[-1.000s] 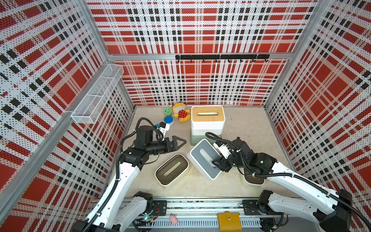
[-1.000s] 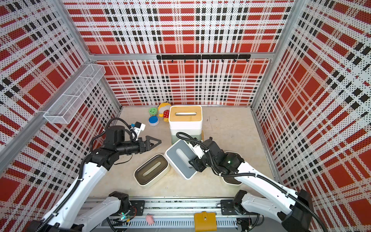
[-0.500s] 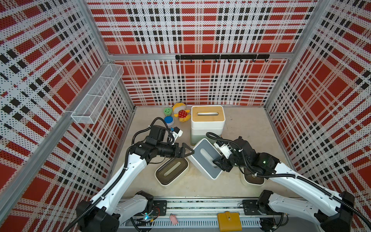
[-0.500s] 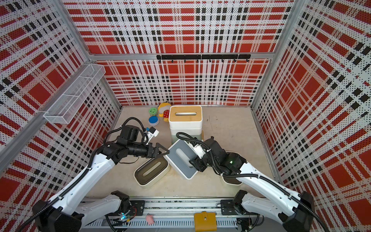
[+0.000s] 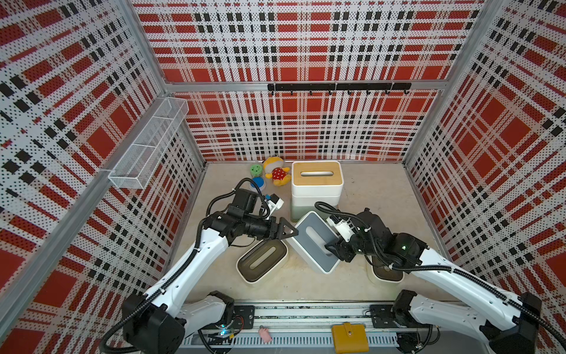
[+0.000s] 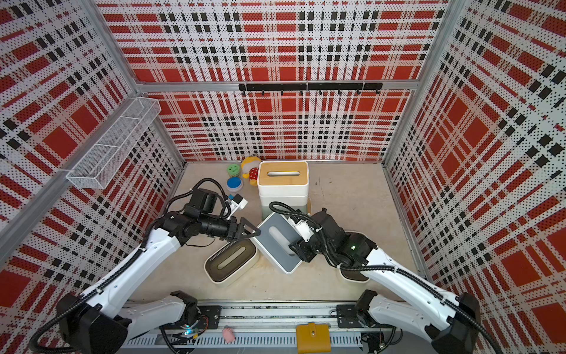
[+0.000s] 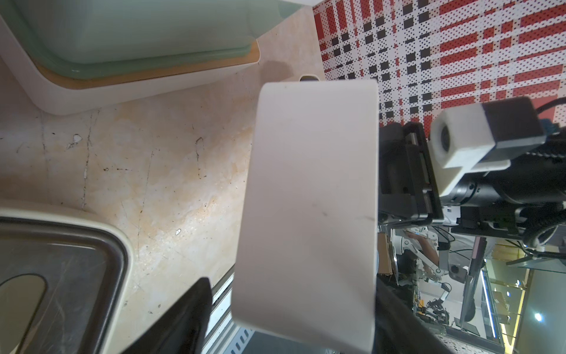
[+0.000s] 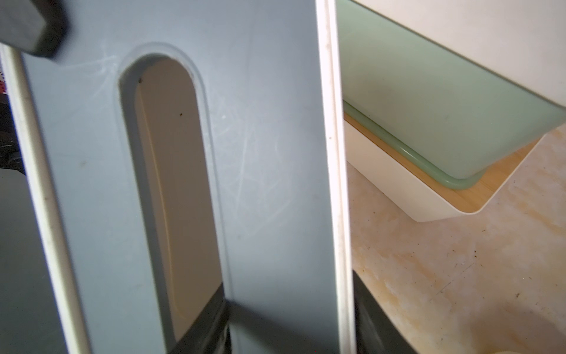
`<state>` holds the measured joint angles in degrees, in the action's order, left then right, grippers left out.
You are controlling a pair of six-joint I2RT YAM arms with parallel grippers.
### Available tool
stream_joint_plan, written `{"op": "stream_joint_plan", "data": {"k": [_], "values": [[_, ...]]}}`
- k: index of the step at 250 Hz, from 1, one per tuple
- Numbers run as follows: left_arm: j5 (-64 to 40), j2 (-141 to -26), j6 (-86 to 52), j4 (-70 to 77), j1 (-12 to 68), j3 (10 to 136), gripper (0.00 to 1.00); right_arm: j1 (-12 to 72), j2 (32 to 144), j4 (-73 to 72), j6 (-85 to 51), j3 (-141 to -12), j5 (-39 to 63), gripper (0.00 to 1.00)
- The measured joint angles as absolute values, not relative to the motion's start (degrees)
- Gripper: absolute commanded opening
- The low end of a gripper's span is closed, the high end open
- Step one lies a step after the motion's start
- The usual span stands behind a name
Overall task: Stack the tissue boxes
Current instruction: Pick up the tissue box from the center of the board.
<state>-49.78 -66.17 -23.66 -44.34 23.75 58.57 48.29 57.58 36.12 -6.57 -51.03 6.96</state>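
Boxes sit in a few spots on your table (image 5: 367,196). At the back, in both top views, you have a stack (image 5: 315,199) with a wooden-lid box (image 5: 317,176) on top. The left wrist view shows a green box (image 7: 137,30) lower in it, resting on a white box (image 7: 122,92) that has a wooden lid too. Just in front of the stack is the grey-lid box (image 5: 315,240), turned so a corner points at the stack. Your right gripper (image 5: 332,249) is pinching this box. In the right wrist view one finger (image 8: 202,318) is down in the long hole of the grey lid and the other is outside the white rim, so the edge of the lid is squeezed between them. Your left gripper (image 5: 292,231) is at the other end of the same box. In the left wrist view the white end of the box sits between its two fingers (image 7: 183,321). You can see a gap between that finger and the box, so the jaws are spread and not squeezing. You cannot tell if the grey-lid box touches the table. Next to it, nearer your left arm (image 5: 196,260), the brown-lid box (image 5: 262,260) lies flat on the table. One more box (image 5: 384,274) is mostly hidden under your right arm (image 5: 459,275). A soft toy (image 5: 277,173), a green disc (image 5: 256,169) and a blue disc (image 5: 257,183) lie by the stack.
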Motion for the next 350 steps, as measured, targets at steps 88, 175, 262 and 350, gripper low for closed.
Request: {"op": "stream_joint_plan", "data": {"k": [88,175,262,350], "values": [[-51.03,-66.22,-26.87,-42.59,25.15,58.57,0.88,48.31,57.58,34.98,-6.83,-51.03,7.07,0.34],[-51.68,-66.13,-29.61,-40.32,25.17,57.84,0.74,48.58,57.58,34.89,-7.03,-51.0,7.03,0.34],[-52.23,-65.1,-31.33,-39.07,25.19,56.34,0.56,48.86,57.58,34.92,-7.07,-50.94,6.94,0.34],[-50.87,-61.78,-35.73,-36.36,25.45,54.02,0.51,49.12,57.56,34.44,-7.22,-50.98,7.25,0.43]]}}
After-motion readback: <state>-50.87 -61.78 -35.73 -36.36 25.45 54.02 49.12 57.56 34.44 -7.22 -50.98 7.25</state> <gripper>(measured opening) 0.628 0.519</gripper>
